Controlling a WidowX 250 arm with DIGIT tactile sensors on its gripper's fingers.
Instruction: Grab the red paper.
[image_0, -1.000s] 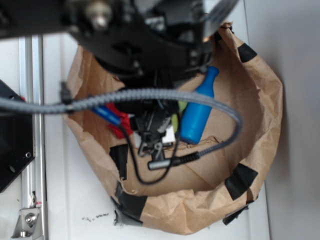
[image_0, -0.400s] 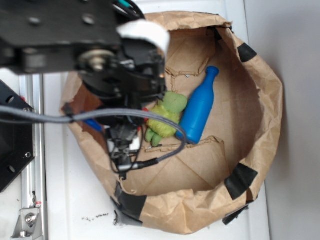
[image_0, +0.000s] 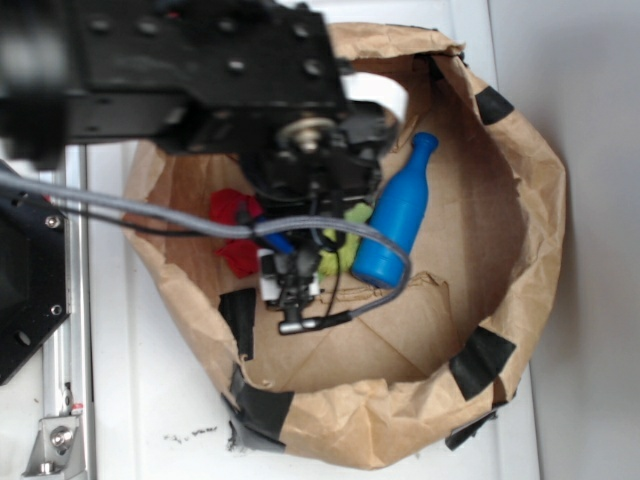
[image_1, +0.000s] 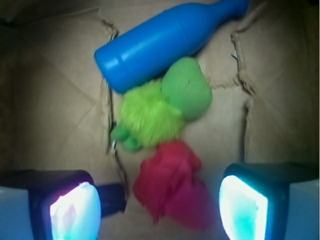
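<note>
Wrist view: gripper (image_1: 160, 205) spread wide, fingers (image_1: 75, 210) either side of the red paper (image_1: 172, 187), nothing held. Paper sits between the pads w/ clear gaps both sides, no contact seen. Just beyond the paper, touching it: green plush toy (image_1: 160, 107). Beyond the plush, against it: blue bottle (image_1: 160, 42). All lie on floor of the brown paper bag (image_0: 520, 200).

Progress, my read: lined up over the paper, grab not yet made. Left to do: lower, close, lift.

Crumpled bright red paper (image_1: 172, 187) lies on brown cardboard floor.
</note>
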